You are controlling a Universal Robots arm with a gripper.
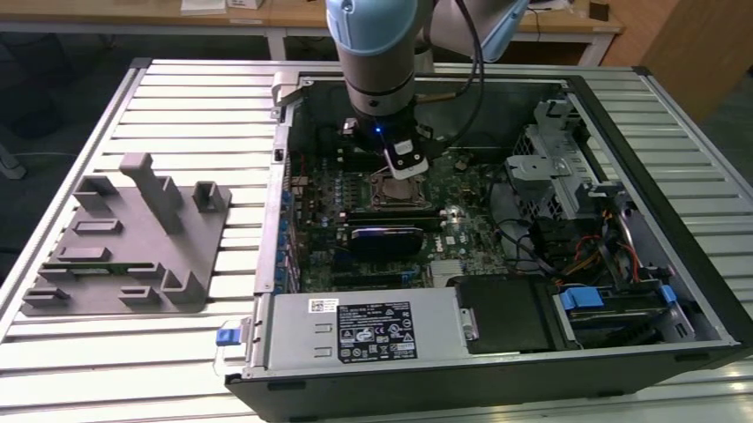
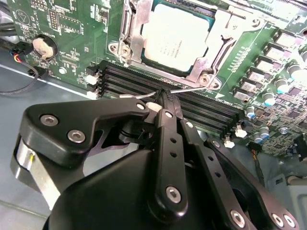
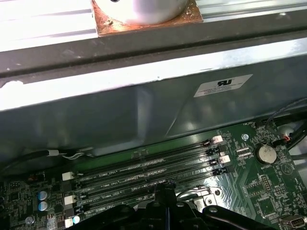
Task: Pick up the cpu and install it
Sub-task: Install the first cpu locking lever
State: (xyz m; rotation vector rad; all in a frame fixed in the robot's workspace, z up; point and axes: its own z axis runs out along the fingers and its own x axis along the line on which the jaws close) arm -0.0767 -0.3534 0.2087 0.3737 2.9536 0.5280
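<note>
The cpu [image 2: 175, 38], a silvery square chip, lies inside the motherboard socket [image 2: 218, 36] with the metal load frame around its edges. In the exterior view the cpu [image 1: 398, 189] sits in the middle of the open computer case, just below my gripper [image 1: 406, 164]. In the second wrist view my gripper [image 2: 163, 96] has its black fingers shut together, and their tips touch the thin socket lever wire [image 2: 196, 88] beside the memory slots [image 2: 201, 108]. Nothing is held between the fingers. The gripper [image 3: 165, 189] tip also pokes over the memory slots in the first wrist view.
The open case [image 1: 659, 123] holds a power supply [image 1: 365, 330], a drive cage [image 1: 565, 167] and cable bundles [image 1: 588, 256]. A grey fixture [image 1: 130, 238] lies on the slatted table at the exterior view's left. The case wall [image 3: 144, 110] stands close behind the slots.
</note>
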